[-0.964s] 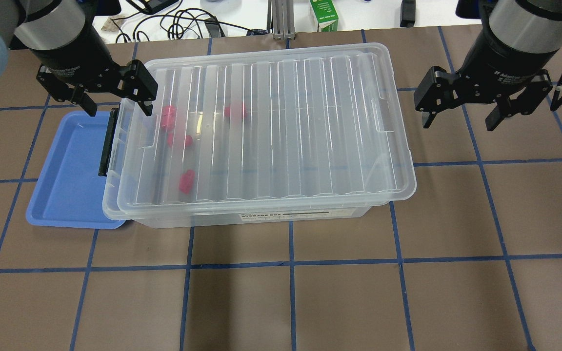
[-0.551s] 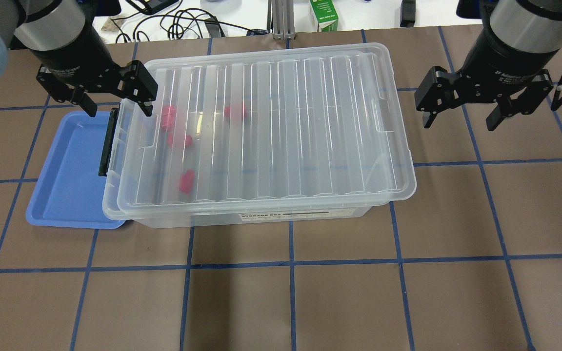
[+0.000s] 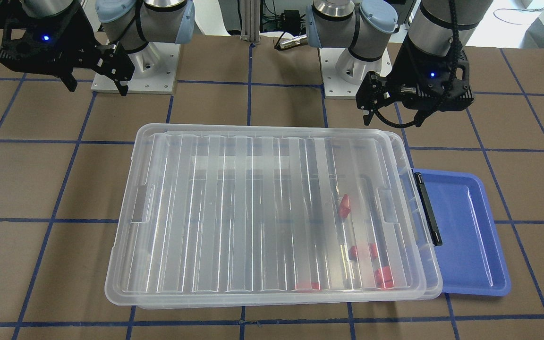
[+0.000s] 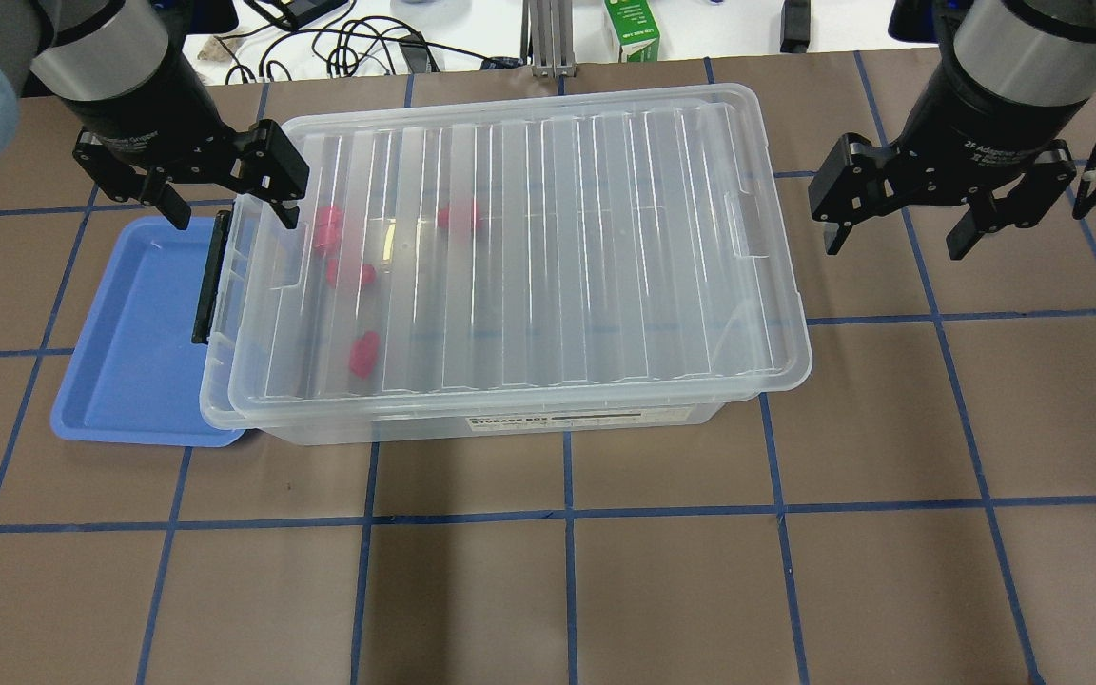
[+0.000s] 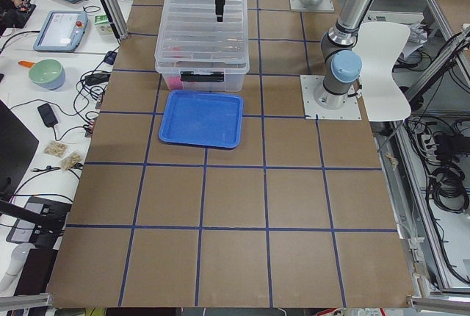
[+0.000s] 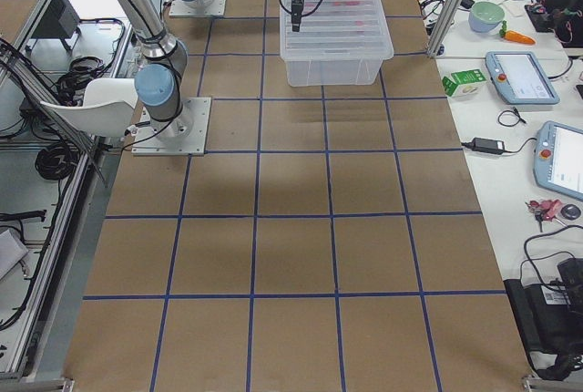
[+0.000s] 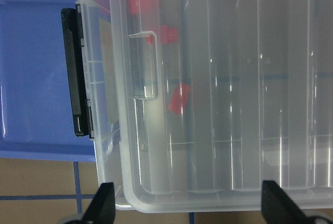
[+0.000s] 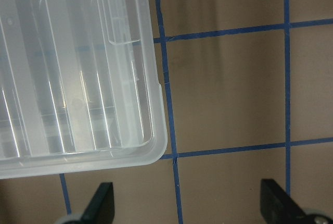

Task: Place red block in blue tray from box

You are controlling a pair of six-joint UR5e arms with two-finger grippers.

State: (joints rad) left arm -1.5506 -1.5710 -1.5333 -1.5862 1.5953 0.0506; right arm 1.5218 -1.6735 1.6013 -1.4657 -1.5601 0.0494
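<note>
The box [image 4: 529,247] is a clear bin with its ribbed lid on, in the middle of the table. Several red blocks [image 4: 350,274] lie inside near its latch end, seen through the lid; they also show in the front view [image 3: 345,206] and the left wrist view [image 7: 178,98]. The blue tray [image 4: 129,333] lies empty at that end, partly under the box's rim, by the black latch [image 4: 210,278]. My left gripper [image 4: 232,217] is open and empty above the box's far latch-end corner. My right gripper [image 4: 894,245] is open and empty above the table, beyond the box's other end.
A green carton [image 4: 632,29], cables [image 4: 348,48] and a metal post [image 4: 548,38] sit beyond the table's far edge. Brown table surface with blue tape lines [image 4: 567,514] stretches in front of the box.
Both grippers have barely shifted. The box, its lid, the blocks and the tray have not moved.
</note>
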